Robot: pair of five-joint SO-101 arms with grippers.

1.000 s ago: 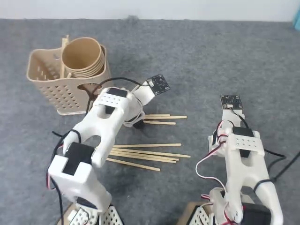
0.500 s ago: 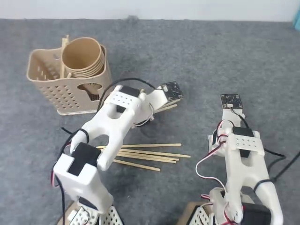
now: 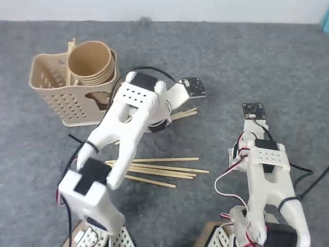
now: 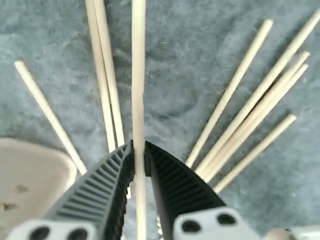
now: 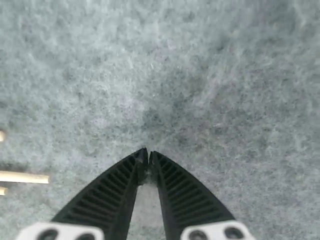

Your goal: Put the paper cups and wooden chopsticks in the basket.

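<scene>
**Left arm swings its chopstick up toward the basket**

Since a second ago the left arm point(image 3: 128, 118) has pushed toward 12 o'clock and its wrist has drifted toward 2 o'clock; the sticks that lay flat by its gripper now sit tilted near the table's centre. The right arm has not shifted.

The left gripper point(image 4: 139, 150) is pinching one chopstick point(image 4: 137, 60) between its jaws, gripped partway along its length; two sticks point(image 4: 104, 75) run just beside it, and I cannot tell if they are off the gray carpet point(image 3: 247, 56) too. From above, this small bundle point(image 3: 185, 112) points toward 2 o'clock.

The loose chopsticks point(image 3: 159, 169) lie fanned on the carpet toward 6 o'clock of centre – well apart from the basket point(image 3: 51, 98); the basket stands at 10 o'clock, with the paper cups point(image 3: 92, 62) stacked upright inside its 3 o'clock end.

The right gripper point(image 5: 148, 155) has its jaws pressed together on nothing, low over bare carpet at 4 o'clock.
</scene>
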